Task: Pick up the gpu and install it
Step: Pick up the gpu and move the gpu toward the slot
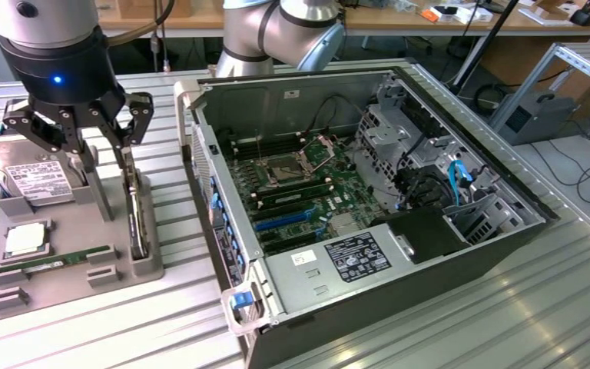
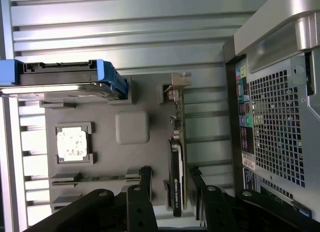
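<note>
The gpu [image 1: 137, 223] stands on edge in a slot along the side of the grey holder tray [image 1: 120, 275] nearest the computer case. It is a thin dark card. My gripper [image 1: 102, 157] hangs part open around the card, with the card between its fingers, not yet gripped. In the wrist view the gpu [image 2: 176, 162] runs lengthwise between the two black fingers [image 2: 145, 179], which stand on either side of it without touching. The open computer case [image 1: 377, 200] lies on its side at the exterior view's right of the tray, with its motherboard [image 1: 306, 192] exposed.
The tray also holds a hard drive [image 1: 39, 181] upright at its far end, a processor chip [image 1: 27, 238] and a RAM stick [image 1: 54, 264]. The case's back panel [image 2: 280, 117] stands close beside the gpu. Everything rests on a ribbed metal table [image 1: 459, 307].
</note>
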Motion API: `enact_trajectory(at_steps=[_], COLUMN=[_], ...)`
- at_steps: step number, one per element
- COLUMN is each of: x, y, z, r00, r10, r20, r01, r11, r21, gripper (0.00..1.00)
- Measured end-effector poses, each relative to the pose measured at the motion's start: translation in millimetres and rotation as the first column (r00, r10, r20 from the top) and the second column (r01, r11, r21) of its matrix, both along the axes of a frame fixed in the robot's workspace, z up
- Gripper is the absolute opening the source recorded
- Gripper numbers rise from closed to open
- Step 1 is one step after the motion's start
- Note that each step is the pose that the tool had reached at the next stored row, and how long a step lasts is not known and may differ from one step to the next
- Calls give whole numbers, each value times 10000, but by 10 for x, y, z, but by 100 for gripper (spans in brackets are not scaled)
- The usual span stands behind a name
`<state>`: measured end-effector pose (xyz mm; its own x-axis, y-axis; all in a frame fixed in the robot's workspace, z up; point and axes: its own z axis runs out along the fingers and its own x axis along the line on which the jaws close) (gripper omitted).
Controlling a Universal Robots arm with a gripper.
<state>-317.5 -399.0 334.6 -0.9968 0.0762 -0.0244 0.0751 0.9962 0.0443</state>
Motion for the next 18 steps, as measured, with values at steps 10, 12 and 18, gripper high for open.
enact_trajectory(at_steps=[10,12,18], x=[6,13,40], y=[-1,-1,-1], z=[-56,-61,-77], r00=[10000,10000,10000], r10=[0,0,0], r20=[1,1,0], r01=[0,0,0], r11=[10000,10000,10000], r21=[-6,-14,-71], gripper=[42,42,42])
